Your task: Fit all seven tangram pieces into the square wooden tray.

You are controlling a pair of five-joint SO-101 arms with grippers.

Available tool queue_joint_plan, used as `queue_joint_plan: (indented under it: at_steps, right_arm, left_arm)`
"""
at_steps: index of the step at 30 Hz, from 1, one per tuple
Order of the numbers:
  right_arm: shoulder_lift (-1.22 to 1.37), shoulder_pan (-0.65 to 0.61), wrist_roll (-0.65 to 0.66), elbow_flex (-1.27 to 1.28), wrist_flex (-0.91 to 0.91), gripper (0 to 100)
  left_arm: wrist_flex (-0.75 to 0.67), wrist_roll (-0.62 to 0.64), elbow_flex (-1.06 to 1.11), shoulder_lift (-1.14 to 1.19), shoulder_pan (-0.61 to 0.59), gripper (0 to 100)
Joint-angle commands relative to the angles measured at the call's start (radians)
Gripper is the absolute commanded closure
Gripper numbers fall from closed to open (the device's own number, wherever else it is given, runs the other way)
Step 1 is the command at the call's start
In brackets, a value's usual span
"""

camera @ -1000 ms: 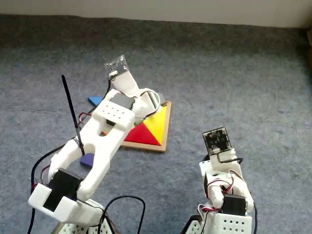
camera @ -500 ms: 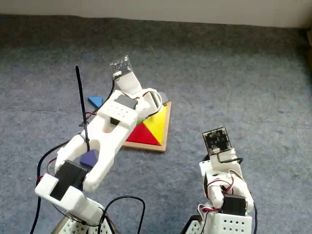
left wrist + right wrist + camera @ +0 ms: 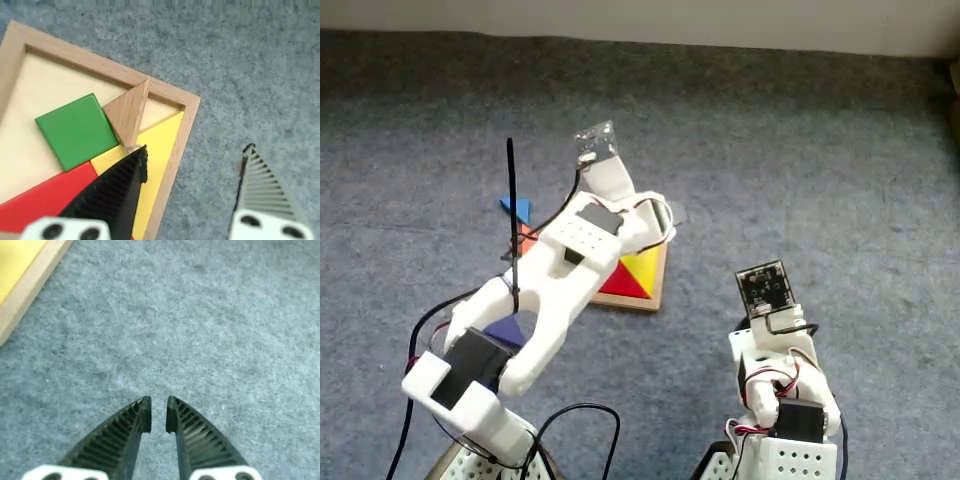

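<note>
Seating the plain wooden triangle (image 3: 127,112) seems the step in hand: it sits crooked in the tray (image 3: 75,56) corner beside the green square (image 3: 77,131), left gripper (image 3: 194,150) spread wide above, so pressing it flat comes next.

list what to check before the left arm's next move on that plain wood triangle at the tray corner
1. Left hand open: ok.
2. Wood triangle flat inside the tray: not ok, its tip overlaps the rim.
3. Green square, red triangle and yellow triangle seated: ok.
4. Black finger touching the wood triangle's near corner: cannot tell.
5. Right hand off the tray, over carpet: ok.
6. All pieces in: not ok, blue piece lies on the carpet.
</note>
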Motion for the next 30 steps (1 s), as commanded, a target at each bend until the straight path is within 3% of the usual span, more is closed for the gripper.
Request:
queue_joint_plan:
  at_steps: [1, 18, 30]
  right_arm:
    - [-0.012, 0.012, -0.003, 0.127, -0.021, 93.2]
    - [-0.012, 0.012, -0.003, 0.127, -0.021, 93.2]
    - [-0.012, 0.012, -0.003, 0.127, -0.021, 93.2]
  left_arm:
    - [-0.014, -0.009, -0.035, -0.012, 0.016, 70]
    - [-0.021, -0.009, -0.176, 0.001, -0.021, 70]
    - [-0.015, -0.057, -0.343, 0.236, -0.035, 70]
